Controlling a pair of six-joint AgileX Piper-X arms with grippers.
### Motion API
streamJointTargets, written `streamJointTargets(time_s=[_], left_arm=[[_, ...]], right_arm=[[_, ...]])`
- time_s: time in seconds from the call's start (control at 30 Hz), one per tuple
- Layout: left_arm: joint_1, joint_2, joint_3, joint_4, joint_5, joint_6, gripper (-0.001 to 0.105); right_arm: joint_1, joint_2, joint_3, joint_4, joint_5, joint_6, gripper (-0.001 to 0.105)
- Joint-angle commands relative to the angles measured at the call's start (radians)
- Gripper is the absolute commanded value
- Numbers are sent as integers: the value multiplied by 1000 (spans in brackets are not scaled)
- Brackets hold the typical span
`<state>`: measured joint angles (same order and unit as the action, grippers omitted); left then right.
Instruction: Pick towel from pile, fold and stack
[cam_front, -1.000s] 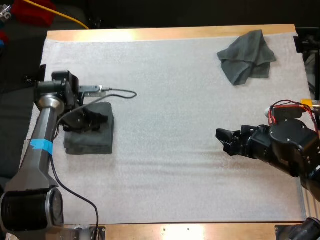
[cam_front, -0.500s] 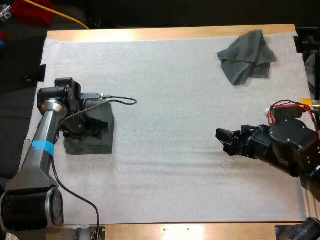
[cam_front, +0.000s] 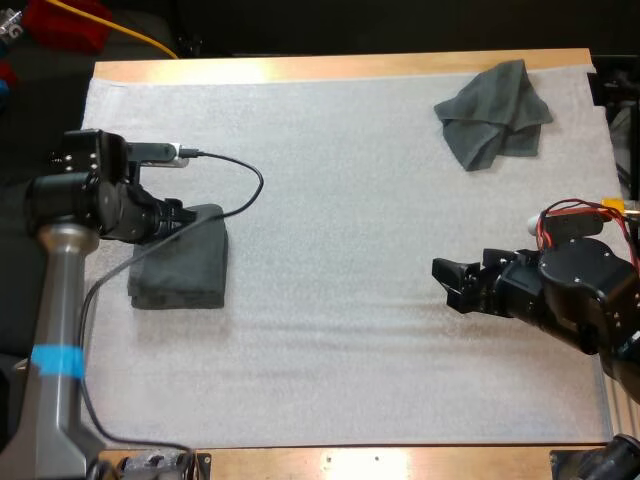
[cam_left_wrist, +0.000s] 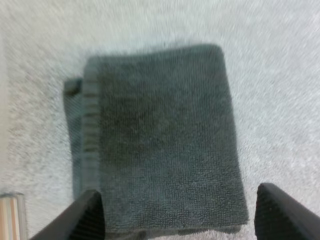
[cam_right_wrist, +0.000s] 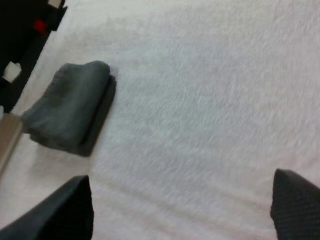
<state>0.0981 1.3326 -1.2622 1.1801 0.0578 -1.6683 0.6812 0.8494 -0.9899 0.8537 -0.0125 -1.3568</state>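
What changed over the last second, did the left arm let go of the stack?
The left claw was down on the folded towel. It has since lifted off and drawn back toward the mat's left side, and it now hangs open, clear of the cloth. The folded towel, the crumpled towel at the far right and the open right claw stayed put.

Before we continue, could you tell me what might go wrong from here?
The crumpled towel lies at the far corner of the mat; the right end effector might nudge it off the edge. The folded towel shows a layer sticking out on one side, so a stack may sit askew.
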Motion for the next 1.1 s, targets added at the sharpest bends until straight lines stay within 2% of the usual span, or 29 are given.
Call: streamJointTargets(time_s=[0.0,0.13,0.27,0.47,0.67,0.93,1.07], left_arm=[[2,-24,-5,5,6,-10,61],[2,-97,-5,8,6,-10,61],[2,-164,-5,22,6,-10,61],[2,-246,-3,27,52,-10,61],[2,-306,-3,32,53,-10,61],[-32,-368,-3,34,52,-10,61],[-70,-387,-3,34,51,-10,61]], right_arm=[[-3,-4,-8,-2,35,-25,71],[-14,-4,-8,-2,131,-72,71],[-91,-4,-8,4,128,-85,71],[-256,-4,-8,3,85,-146,71],[-436,-4,-8,28,25,-184,71],[-700,-37,-8,133,20,-315,71],[-799,-82,-8,137,37,-326,71]])
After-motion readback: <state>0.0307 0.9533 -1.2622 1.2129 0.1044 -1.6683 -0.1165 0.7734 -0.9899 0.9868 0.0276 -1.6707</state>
